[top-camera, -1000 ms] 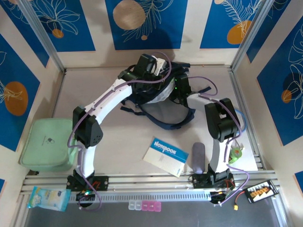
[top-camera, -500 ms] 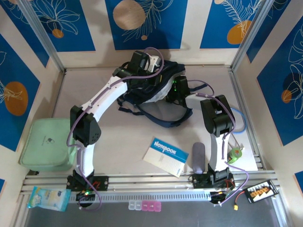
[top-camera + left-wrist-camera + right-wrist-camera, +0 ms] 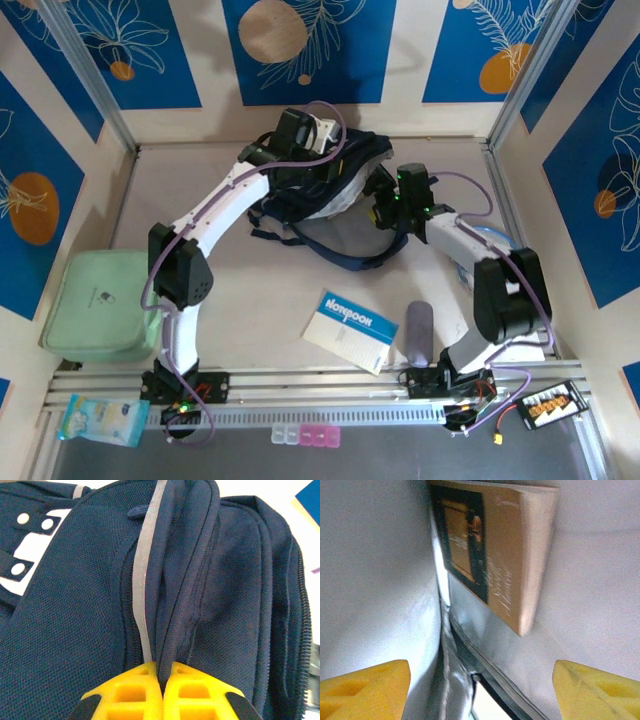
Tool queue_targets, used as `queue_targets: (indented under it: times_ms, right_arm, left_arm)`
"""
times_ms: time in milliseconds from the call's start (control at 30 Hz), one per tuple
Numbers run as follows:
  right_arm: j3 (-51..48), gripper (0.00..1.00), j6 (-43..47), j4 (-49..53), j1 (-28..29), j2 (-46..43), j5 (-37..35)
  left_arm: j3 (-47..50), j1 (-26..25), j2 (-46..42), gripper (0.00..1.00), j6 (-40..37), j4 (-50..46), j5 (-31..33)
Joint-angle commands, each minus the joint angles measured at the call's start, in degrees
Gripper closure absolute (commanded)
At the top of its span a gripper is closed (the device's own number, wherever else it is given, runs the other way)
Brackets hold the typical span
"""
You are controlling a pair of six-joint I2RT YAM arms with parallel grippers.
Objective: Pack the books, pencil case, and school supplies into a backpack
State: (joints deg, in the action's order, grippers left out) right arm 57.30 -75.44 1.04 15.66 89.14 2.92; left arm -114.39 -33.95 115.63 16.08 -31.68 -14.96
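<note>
I see the navy backpack (image 3: pixel 335 195) lying at the far middle of the table (image 3: pixel 220 290), with pale lining showing at its mouth. My left gripper (image 3: pixel 162 675) is clenched on a fold of the backpack's dark fabric beside the grey stripe. My right gripper (image 3: pixel 480 680) is released, fingers wide apart, facing the pale lining where the brown book (image 3: pixel 490 555) with its dark picture leans, untouched. The notebook (image 3: pixel 352 331) and grey pencil case (image 3: pixel 419 335) lie apart near the table's near edge.

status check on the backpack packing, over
Left end effector shut on backpack flap. Right end effector open, brown book inside, free. Notebook, pencil case on table.
</note>
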Motion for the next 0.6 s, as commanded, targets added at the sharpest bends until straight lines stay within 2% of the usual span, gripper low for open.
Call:
queue_targets:
  times_ms: [0, 167, 233, 400, 433, 533, 567]
  right_arm:
    - [-5.18, 0.25, 1.96, 12.45, -0.82, -6.44, -6.70]
    - [-9.46, 0.26, 4.64, 22.57, -2.30, -16.99, -14.74]
    - [-9.84, 0.26, 7.35, 24.85, -2.26, -19.99, -17.57]
    - [-6.57, 0.26, 14.84, 29.29, -1.56, -22.67, -20.48]
    - [-5.61, 0.26, 16.87, 29.73, -1.14, -22.62, -20.21]
    - [-2.53, 0.26, 23.61, 30.70, 1.26, -21.95, -17.68]
    - [-1.69, 0.27, 25.85, 31.31, 2.24, -21.53, -16.30]
  left_arm:
    - [4.00, 0.53, -3.40, 1.00, -3.33, 5.98, 2.35]
    - [13.13, 0.48, -3.43, 1.00, -11.00, 8.61, 8.51]
    - [14.74, 0.55, -2.45, 1.00, -11.74, 9.18, 8.24]
    - [13.31, 0.55, 1.66, 0.90, -9.91, 8.59, 6.35]
    - [12.95, 0.49, 1.95, 0.83, -9.41, 8.31, 6.18]
    - [13.24, 0.80, 0.89, 0.46, -7.60, 8.06, 5.57]
    - [13.74, 1.06, 0.12, 0.39, -6.63, 8.06, 4.91]
